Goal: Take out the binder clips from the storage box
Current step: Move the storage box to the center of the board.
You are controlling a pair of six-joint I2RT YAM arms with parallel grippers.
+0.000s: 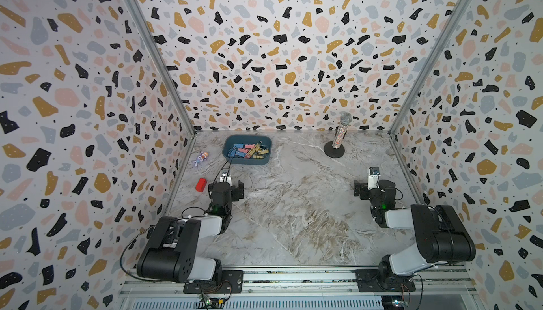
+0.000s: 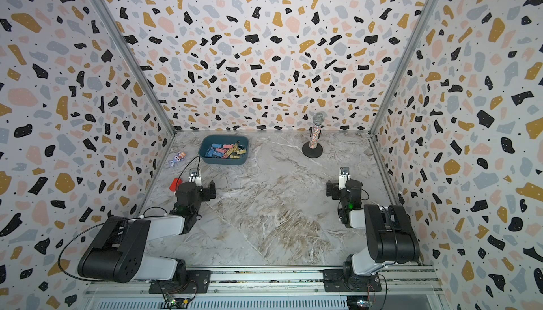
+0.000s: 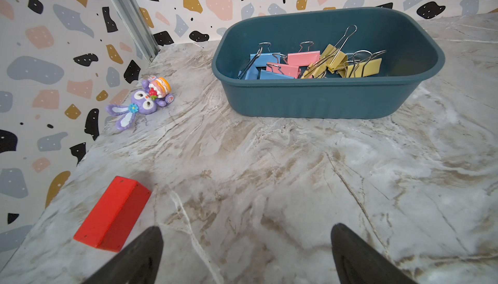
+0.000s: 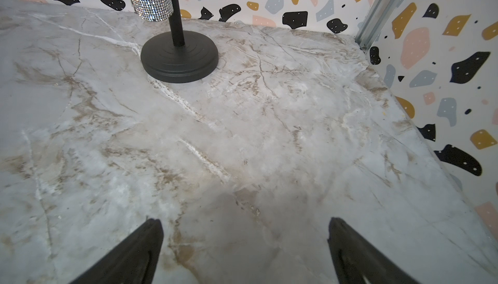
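1. Pose, left arm (image 1: 173,246): the base is bolted to the rail (image 1: 293,277) along the near edge of the table (image 1: 293,211). The links are folded back on themselves, and the forearm runs forward to end low over the left side of the marble top.
2. The left gripper (image 3: 246,230) points toward the far wall. Its jaws are spread wide and hold nothing; in the left wrist view only bare marble shows between the two dark fingertips.
3. Pose, right arm (image 1: 426,235): it mirrors the left one. The base is on the same rail, the elbow is tucked back by the right wall, and the wrist is low over the right side of the table.
4. The right gripper (image 4: 245,222) is also spread wide and holds nothing. It faces the far wall.
5. The storage box (image 1: 246,161) stands upright at the far left of the table, close to the rear wall. It is ahead of the left gripper and well apart from it.
6. The binder clips (image 3: 310,64), in blue, pink and yellow, lie heaped on the floor of the box with several wire handles sticking up. Every clip seen is inside the box.
7. The red block (image 3: 113,212) lies on the table just beside the left gripper, on its outer side.
8. The purple toy (image 3: 142,102) lies by the left wall, between the block and the box.
9. The microphone (image 1: 342,130) stands upright on a round black stand (image 4: 179,59) at the far right, ahead of the right gripper.
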